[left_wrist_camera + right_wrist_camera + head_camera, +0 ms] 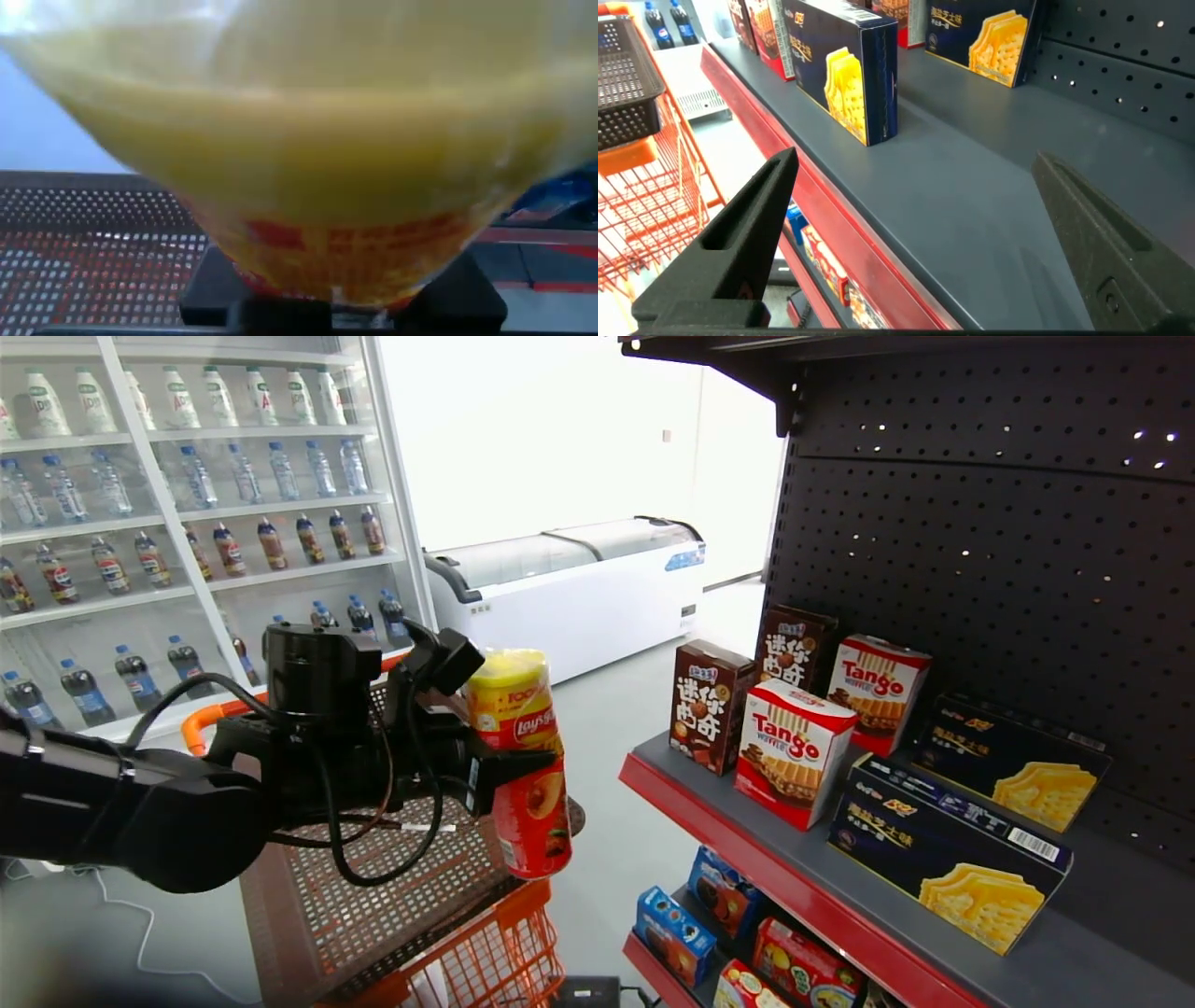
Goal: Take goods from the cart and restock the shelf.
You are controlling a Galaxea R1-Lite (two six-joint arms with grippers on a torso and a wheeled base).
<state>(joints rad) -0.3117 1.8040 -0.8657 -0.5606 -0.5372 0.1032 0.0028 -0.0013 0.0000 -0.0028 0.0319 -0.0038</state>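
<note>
A tall red chip can with a yellow lid hangs upright above the orange cart, left of the shelf. My left gripper is shut on the can's upper half. In the left wrist view the can sits close to the lens between the black fingers. My right gripper stands open with nothing in it, just above a bare stretch of the grey shelf board. That red-edged shelf carries boxed snacks.
On the shelf stand brown boxes, red-and-white wafer boxes and dark blue biscuit boxes; one dark blue biscuit box stands near my right gripper. Lower shelf goods sit below. A drinks cooler and chest freezer stand behind.
</note>
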